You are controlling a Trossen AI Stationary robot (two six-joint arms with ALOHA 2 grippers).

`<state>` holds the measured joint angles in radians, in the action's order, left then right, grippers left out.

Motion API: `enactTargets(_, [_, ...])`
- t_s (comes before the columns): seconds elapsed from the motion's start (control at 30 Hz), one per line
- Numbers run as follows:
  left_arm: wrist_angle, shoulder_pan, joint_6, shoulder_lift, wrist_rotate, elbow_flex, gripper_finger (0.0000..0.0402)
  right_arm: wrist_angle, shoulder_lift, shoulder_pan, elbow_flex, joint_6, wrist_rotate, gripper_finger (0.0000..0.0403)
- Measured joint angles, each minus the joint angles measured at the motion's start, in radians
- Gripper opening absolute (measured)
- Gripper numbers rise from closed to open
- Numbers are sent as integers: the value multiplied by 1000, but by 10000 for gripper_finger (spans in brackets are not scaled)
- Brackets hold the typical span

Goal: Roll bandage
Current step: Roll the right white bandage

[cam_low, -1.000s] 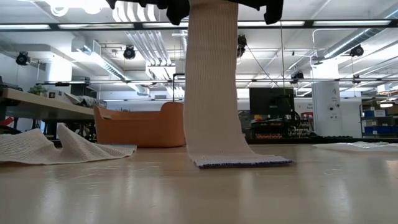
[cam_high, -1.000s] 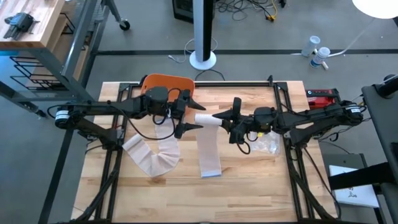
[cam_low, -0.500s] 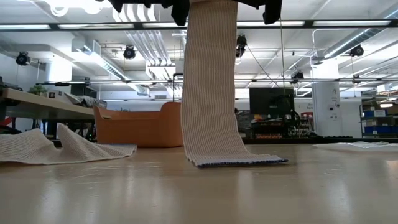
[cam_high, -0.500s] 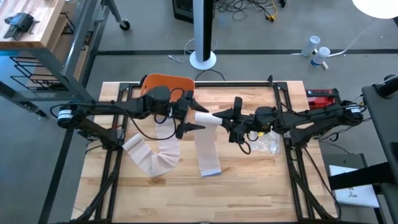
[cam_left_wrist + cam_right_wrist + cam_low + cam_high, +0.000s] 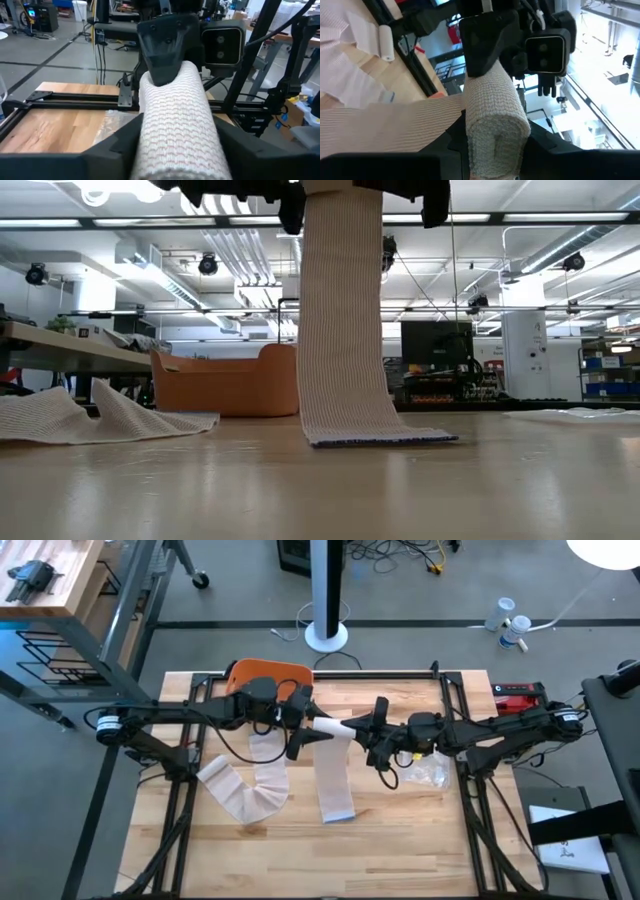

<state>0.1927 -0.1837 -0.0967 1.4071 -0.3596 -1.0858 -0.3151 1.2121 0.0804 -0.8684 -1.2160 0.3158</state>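
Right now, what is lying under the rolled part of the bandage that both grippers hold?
Under the roll its loose tail hangs to the wooden table, the end lying flat. The table beneath that end is bare.

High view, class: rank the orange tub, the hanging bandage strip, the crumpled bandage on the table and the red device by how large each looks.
1. Crumpled bandage and hanging bandage strip: the crumpled one looks larger.
2. Orange tub, partly hidden by the left arm.
3. Red device, smallest.
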Motion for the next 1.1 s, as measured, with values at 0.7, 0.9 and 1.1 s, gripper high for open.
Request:
enactTargets(0.7, [-86,0,296,-30,1,0,118,27,-39,48,2,856,-1,249])
enactTargets(0.9, [-87,13,436,-30,11,0,116,17,-18,43,2,1156,-1,277])
enactTargets(1.1, [-87,12,472,-30,64,0,118,-11,14,39,2,1220,1,275])
